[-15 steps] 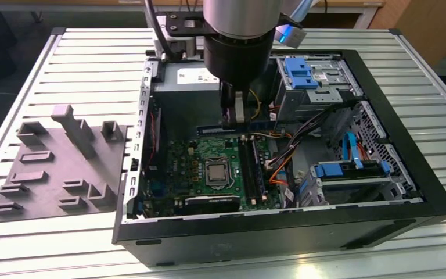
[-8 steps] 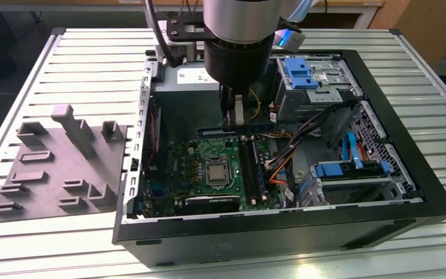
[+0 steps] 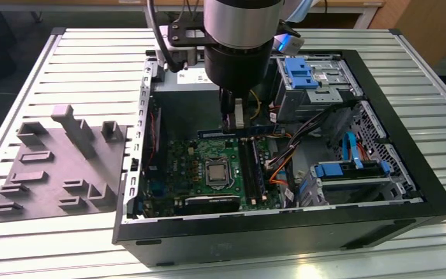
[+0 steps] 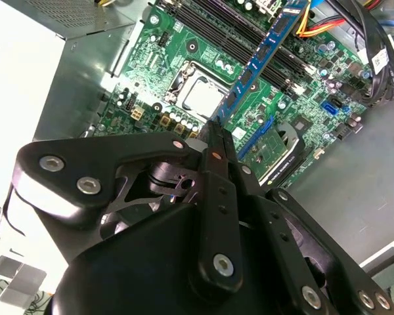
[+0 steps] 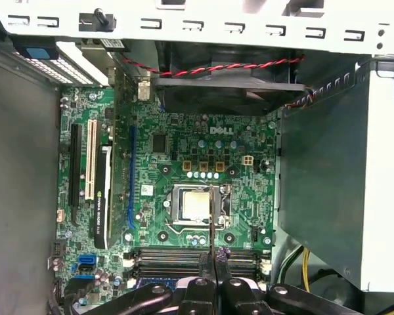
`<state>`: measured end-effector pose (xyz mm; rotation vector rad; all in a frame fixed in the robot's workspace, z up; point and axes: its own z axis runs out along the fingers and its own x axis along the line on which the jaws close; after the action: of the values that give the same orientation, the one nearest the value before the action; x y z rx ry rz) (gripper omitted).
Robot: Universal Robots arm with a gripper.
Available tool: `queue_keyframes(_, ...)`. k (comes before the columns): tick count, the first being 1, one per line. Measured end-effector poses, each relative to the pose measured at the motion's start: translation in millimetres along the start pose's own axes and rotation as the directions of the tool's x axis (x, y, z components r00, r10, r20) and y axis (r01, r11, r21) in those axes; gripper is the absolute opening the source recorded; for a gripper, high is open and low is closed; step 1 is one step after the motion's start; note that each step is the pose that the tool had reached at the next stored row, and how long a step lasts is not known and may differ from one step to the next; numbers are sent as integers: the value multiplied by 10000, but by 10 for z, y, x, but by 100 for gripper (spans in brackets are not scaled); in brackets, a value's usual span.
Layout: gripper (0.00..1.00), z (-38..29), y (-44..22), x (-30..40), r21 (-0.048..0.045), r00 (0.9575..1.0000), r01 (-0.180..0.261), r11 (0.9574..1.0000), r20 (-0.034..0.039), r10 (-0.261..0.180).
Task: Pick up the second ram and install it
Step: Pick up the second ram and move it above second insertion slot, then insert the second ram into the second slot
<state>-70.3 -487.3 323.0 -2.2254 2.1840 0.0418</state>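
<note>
Our gripper (image 3: 234, 121) pinched the ram (image 4: 261, 56), held above the slots (image 5: 177, 257) inside the case (image 3: 285, 232). We judged that a tilted or off-line descent could jam it against a slot's edge.

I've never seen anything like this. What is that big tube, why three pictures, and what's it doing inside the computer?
The tube is a robot arm with a two-fingered gripper at its end. The exterior view comes from a camera standing off the arm; both wrist views come from cameras riding on it, looking past the gripper. On the slatted metal table lie an open computer case and a grey moulded plate. The gripper pinches a memory stick, held above the green motherboard, not yet in its black slots.
</note>
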Motion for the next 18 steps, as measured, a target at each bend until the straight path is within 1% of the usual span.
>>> queue_keyframes(18, 11, 4, 0, 0, 2, 10000, -14, 10000, 3, 14)
